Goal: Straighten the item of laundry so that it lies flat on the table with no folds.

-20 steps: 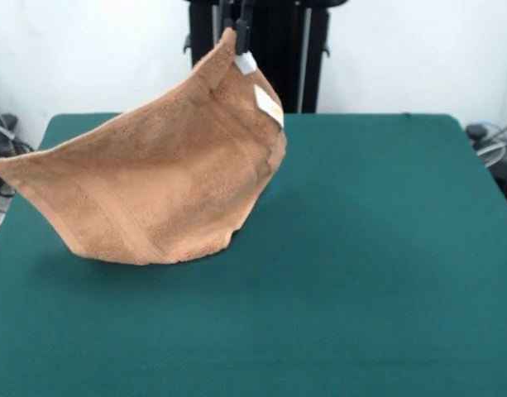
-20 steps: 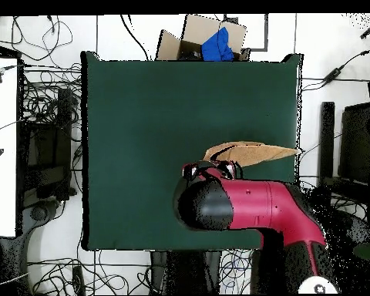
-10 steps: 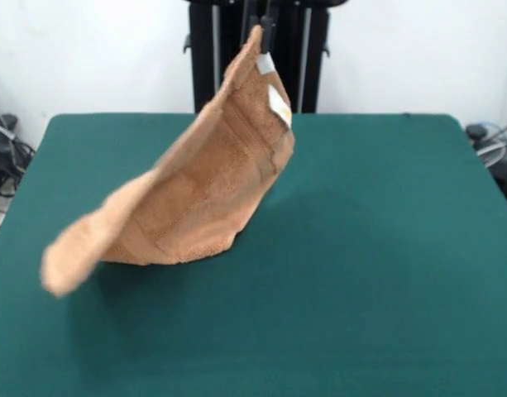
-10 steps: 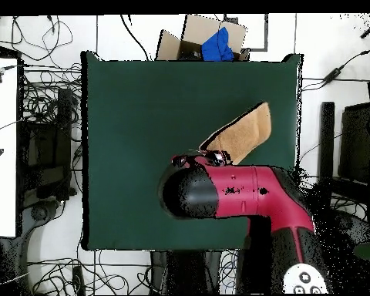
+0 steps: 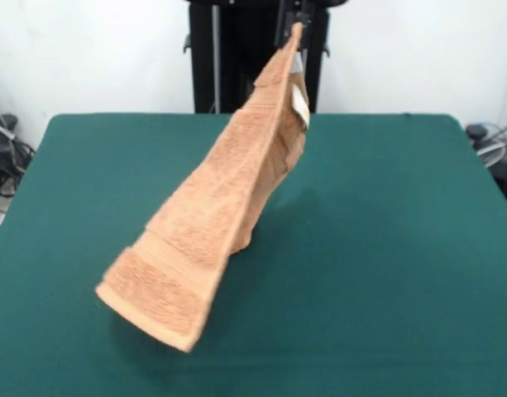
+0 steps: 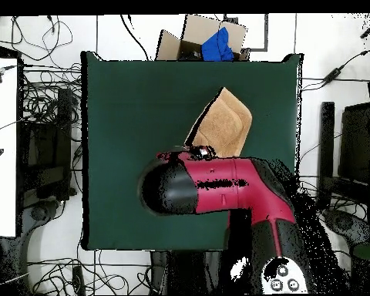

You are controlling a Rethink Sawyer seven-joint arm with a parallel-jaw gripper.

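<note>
The orange-tan towel (image 5: 228,198) hangs by one corner from my gripper (image 5: 293,23), which is shut on it high over the table's middle. The cloth stretches in a long folded sweep down towards the near left, its banded free end (image 5: 158,302) lifted above the green table (image 5: 402,248). A white tag (image 5: 299,106) shows near the held corner. Whether the towel's lower fold (image 5: 251,236) touches the table I cannot tell. In the overhead view the towel (image 6: 223,123) fans out above my red arm (image 6: 219,185), which hides the gripper there.
A cardboard box with something blue in it (image 6: 211,40) sits beyond the table's edge. Cables (image 6: 45,100) cover the floor on both sides. A white desk (image 6: 1,146) stands at the left of the overhead view.
My gripper has carried the held corner to the right in the front view. The towel's free end swung from the left towards the camera, and the cloth now hangs narrower.
</note>
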